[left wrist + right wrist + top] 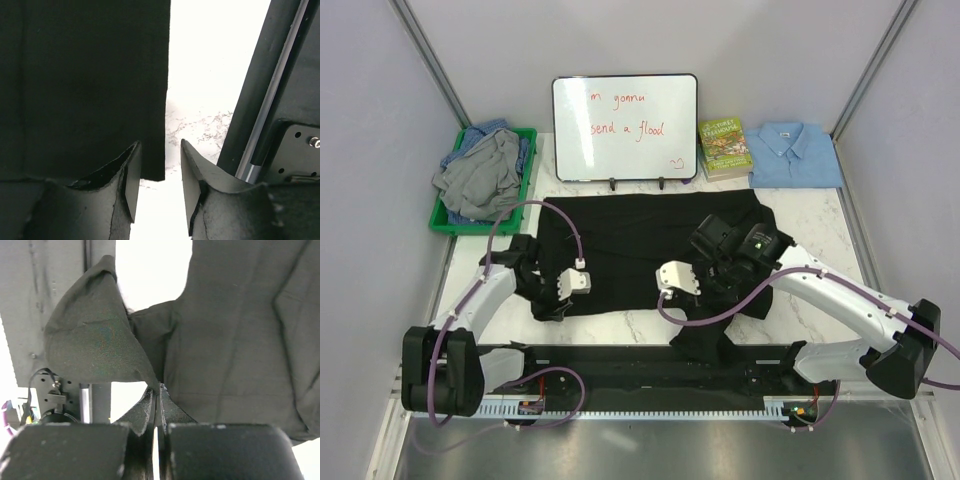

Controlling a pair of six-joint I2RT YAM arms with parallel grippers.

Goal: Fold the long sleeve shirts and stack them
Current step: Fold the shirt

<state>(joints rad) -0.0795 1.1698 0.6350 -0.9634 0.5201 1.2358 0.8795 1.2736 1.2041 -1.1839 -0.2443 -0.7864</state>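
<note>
A black long sleeve shirt (630,250) lies spread across the middle of the marble table. My left gripper (548,300) hangs over its near left corner. In the left wrist view the jaws (160,145) stand open, and the shirt's corner (100,90) lies flat on the table between and below them. My right gripper (708,293) is at the shirt's near right part. In the right wrist view it is shut (159,387) on a raised fold of black fabric (95,340). A folded light blue shirt (795,155) lies at the back right.
A green bin (448,225) at the back left holds grey and blue shirts (485,175). A whiteboard (625,125) stands at the back centre, with a green-covered book (724,147) to its right. The black base rail (640,370) runs along the near edge.
</note>
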